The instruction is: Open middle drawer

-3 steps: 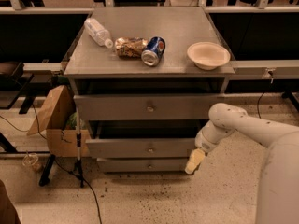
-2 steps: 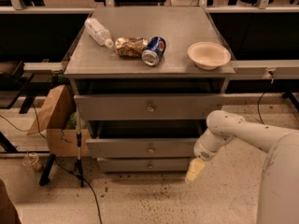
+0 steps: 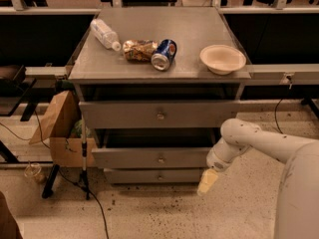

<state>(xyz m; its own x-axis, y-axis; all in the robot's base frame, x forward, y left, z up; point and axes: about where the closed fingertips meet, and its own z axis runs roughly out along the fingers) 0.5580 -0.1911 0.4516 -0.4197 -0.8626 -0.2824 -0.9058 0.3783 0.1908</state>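
- A grey metal table point(image 3: 199, 26) with three drawer fronts stacked beneath its top stands on a speckled floor point(image 3: 149, 213).
- The robot's white arm point(image 3: 259, 143) reaches in from the right, bent down toward the lower drawers.
- The middle drawer point(image 3: 129, 158) sits between the widest front above and the narrowest below, its small round knob point(image 3: 160, 159) at centre and a dark gap above it.
- An open cardboard box point(image 3: 57, 133) at the table's left foot holds something green, too hidden to name.
- A pale bowl point(image 3: 223, 59) sits upright near the top's right edge, its bare inside showing.
- A clear plastic bottle point(image 3: 103, 33) lies on its side at the left.
- A crumpled snack bag point(image 3: 139, 49) lies between the bottle and a tipped blue can point(image 3: 164, 54), touching the can.
- The cream-tipped claw point(image 3: 208, 181) hangs low, just off the middle drawer's right end and well apart from the knob; whether it is open or closed cannot be told.
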